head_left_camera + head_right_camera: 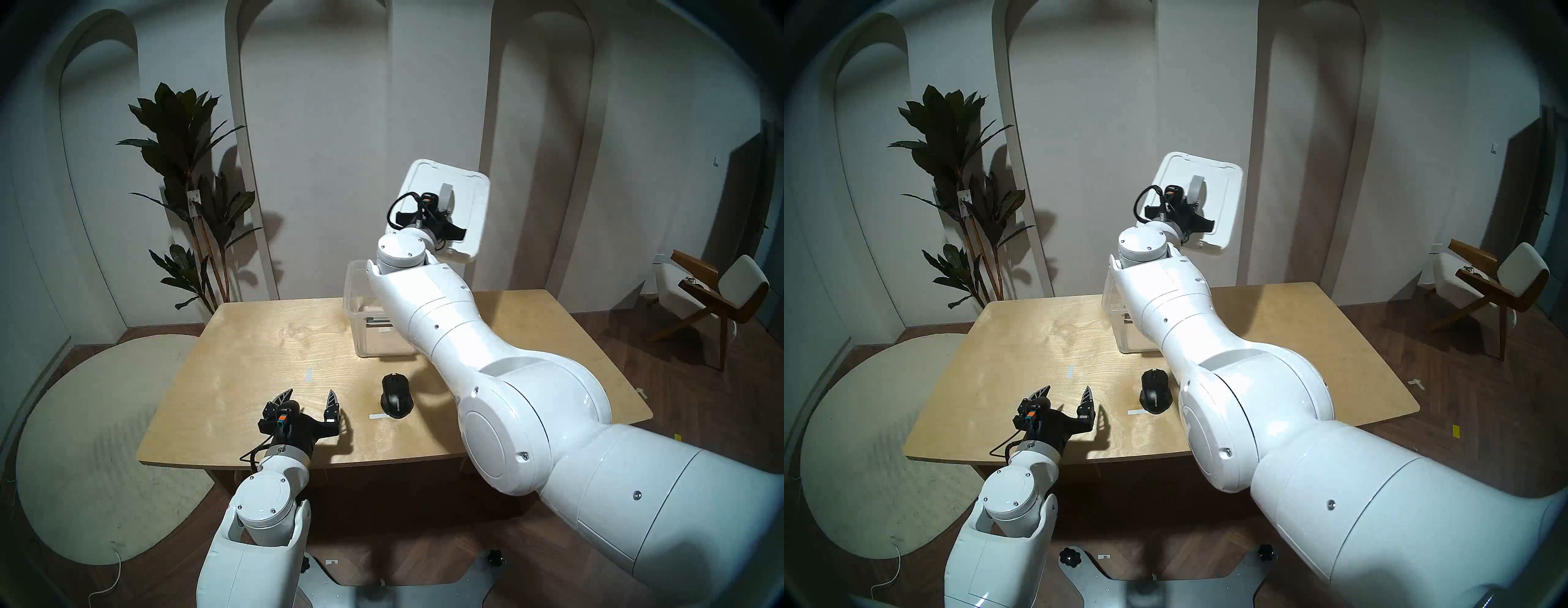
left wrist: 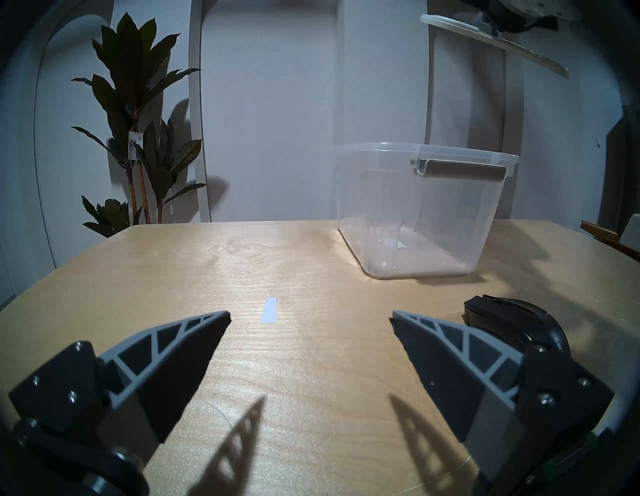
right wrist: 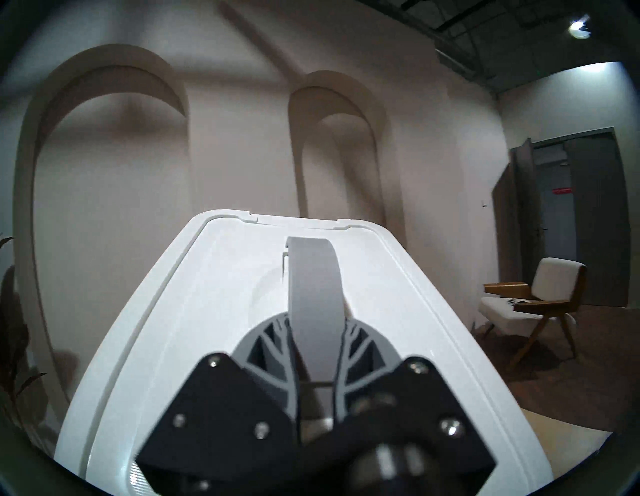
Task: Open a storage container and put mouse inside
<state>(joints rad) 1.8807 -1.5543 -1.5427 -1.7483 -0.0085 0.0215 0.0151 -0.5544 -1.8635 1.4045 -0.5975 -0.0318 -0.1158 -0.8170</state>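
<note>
1. Arched white wall panels and a potted plant (image 1: 186, 178) stand behind the pale wooden table (image 1: 263, 339) in the head views; a rug (image 1: 97, 446) lies on the floor to the left and a chair (image 1: 717, 293) to the far right. The right gripper (image 1: 430, 210) holds the white lid (image 1: 466, 187) high and tilted above the storage container (image 1: 360, 297) at the table's far side.
2. Seen from the left wrist, the left gripper (image 2: 311, 322) hovers spread over the near table, the black mouse (image 2: 512, 322) just to its right and the open container beyond.
3. From the right wrist, the fingers (image 3: 270, 346) pinch the lid's grey strap handle (image 3: 313, 277).
4. Opening looks done; next the lid needs setting aside and the mouse grasping.
</note>
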